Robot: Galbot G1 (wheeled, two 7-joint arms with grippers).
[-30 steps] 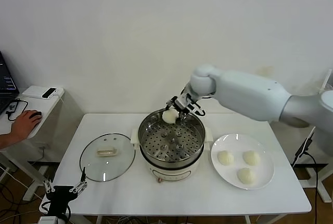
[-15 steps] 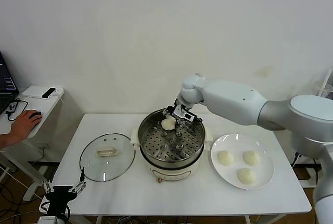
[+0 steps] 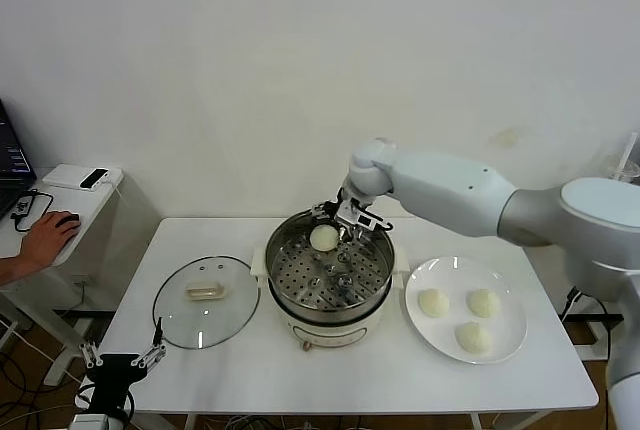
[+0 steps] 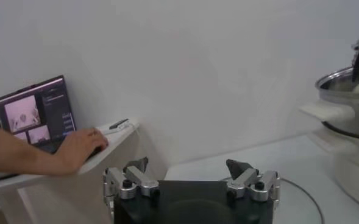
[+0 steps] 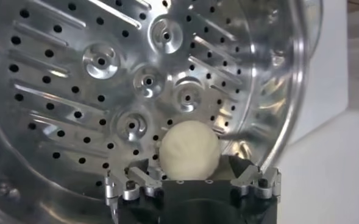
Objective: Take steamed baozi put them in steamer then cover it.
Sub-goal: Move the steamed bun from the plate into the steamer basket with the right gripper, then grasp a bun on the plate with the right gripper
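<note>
One steamed baozi (image 3: 324, 238) (image 5: 189, 151) lies on the perforated tray at the far side of the steamer (image 3: 288, 295) (image 5: 75, 91). My right gripper (image 3: 346, 218) (image 5: 190, 165) hangs just over it, open, its fingers standing apart on either side of the bun. Three more baozi (image 3: 432, 302) (image 3: 483, 302) (image 3: 472, 337) sit on the white plate (image 3: 512, 290) right of the steamer. The glass cover (image 3: 206, 300) lies flat on the table left of the steamer. My left gripper (image 3: 122, 360) (image 4: 187, 165) is parked well above the table's front left corner, open and empty.
A side desk (image 3: 70, 185) at the far left holds a laptop (image 4: 36, 115), and a person's hand (image 3: 45, 235) rests on a mouse there. The steamer's rim (image 4: 344, 85) rises high around the tray. A white wall stands behind the table.
My right gripper lowered the baozi into the steamer and opened; the bun now rests on the tray. The left arm stayed still.
</note>
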